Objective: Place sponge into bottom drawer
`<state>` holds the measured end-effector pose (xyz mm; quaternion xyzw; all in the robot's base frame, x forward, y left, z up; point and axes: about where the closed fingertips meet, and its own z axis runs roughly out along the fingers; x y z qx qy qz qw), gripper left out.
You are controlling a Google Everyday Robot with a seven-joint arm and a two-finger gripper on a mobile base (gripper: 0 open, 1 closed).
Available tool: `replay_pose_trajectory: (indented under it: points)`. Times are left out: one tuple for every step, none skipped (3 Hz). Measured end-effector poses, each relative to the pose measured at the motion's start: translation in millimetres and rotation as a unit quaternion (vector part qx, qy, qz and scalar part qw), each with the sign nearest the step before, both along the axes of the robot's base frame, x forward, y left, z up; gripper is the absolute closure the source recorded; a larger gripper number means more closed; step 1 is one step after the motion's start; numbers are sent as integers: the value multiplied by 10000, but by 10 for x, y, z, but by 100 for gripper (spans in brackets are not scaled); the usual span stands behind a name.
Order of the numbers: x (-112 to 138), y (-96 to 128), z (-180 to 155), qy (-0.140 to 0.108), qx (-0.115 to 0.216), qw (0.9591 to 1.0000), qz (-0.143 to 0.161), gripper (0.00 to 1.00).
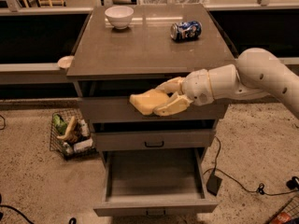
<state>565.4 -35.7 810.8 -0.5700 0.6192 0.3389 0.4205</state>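
The hand (160,101) grips the sponge (145,101), one finger above it and one below, and the block sticks out past the fingertips toward the left of the view. Both hang in the air in front of the top drawer (107,111), just under the edge of the surface (140,50). The bottom drawer (154,205) stands pulled out below them, under the middle drawer (154,139). On the surface a white bowl (119,17) stands at the back and a blue can (186,31) lies on its side. A wire basket (70,134) sits on the floor beside the cabinet.
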Motion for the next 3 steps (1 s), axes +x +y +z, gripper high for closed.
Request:
replay_pose_trajectory:
  points:
    - [-67,-3,-418,302,-366,9989,25,100]
    - [-300,-98,-988,521,-616,9966,-174,100]
    - [-636,-311,-1738,812,-527,9924,-759,100]
